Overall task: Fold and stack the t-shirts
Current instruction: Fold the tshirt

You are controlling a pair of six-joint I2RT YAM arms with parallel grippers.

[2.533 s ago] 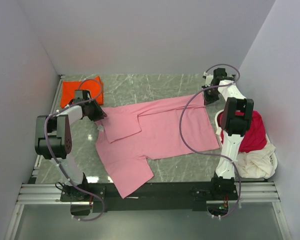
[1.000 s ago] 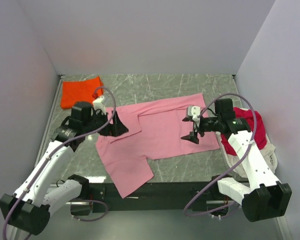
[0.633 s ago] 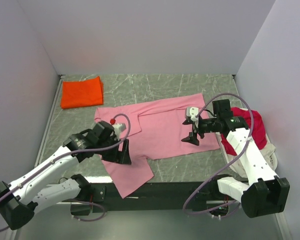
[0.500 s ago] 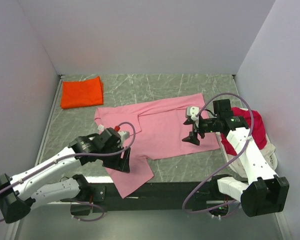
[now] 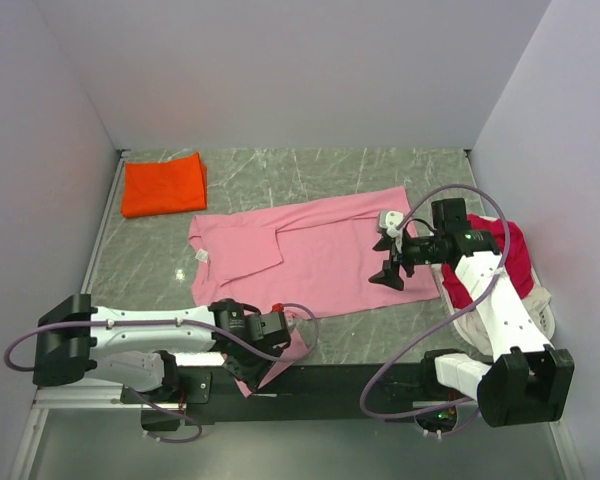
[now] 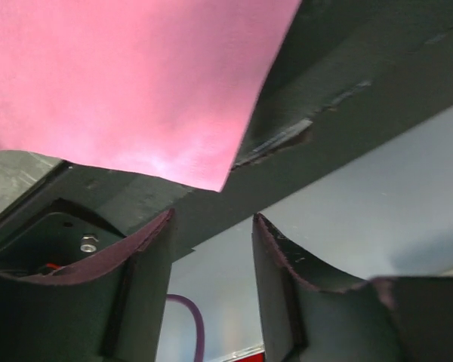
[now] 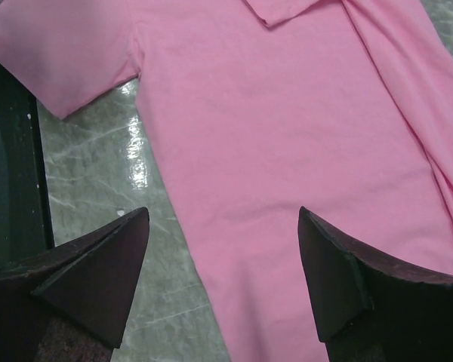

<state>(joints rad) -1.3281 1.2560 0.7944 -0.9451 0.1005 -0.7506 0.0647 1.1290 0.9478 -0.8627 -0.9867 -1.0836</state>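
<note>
Left jaws: half open, with a clear gap between them. No cloth is in the gap in the left wrist view.
Left jaws, place: low down at the near edge of the desk (image 5: 310,175), right at the near sleeve (image 5: 302,345) of the pink shirt (image 5: 320,260). The sleeve's corner sits just past the tips.
Right jaws: wide open, holding nothing.
Right jaws, place: over the right part of the pink shirt, pointing down at it. The tips do not touch the cloth.
Left arm (image 5: 150,325): lies low along the near edge and reaches to the right.
Right arm (image 5: 490,300): comes up from the near right corner and bends left over the desk.
Pink shirt: spread out flat in the middle of the desk. One part on its left side is folded in over the body. Its near sleeve goes past the desk edge onto the black rail (image 5: 370,375).
Orange shirt (image 5: 163,185): folded square in the far left corner, well apart from both jaws and just clear of the pink shirt.
Red shirt (image 5: 512,262): bunched up at the right edge of the desk, partly behind the right arm.
Cream shirt (image 5: 515,325): bunched up too, under and in front of the red shirt.
</note>
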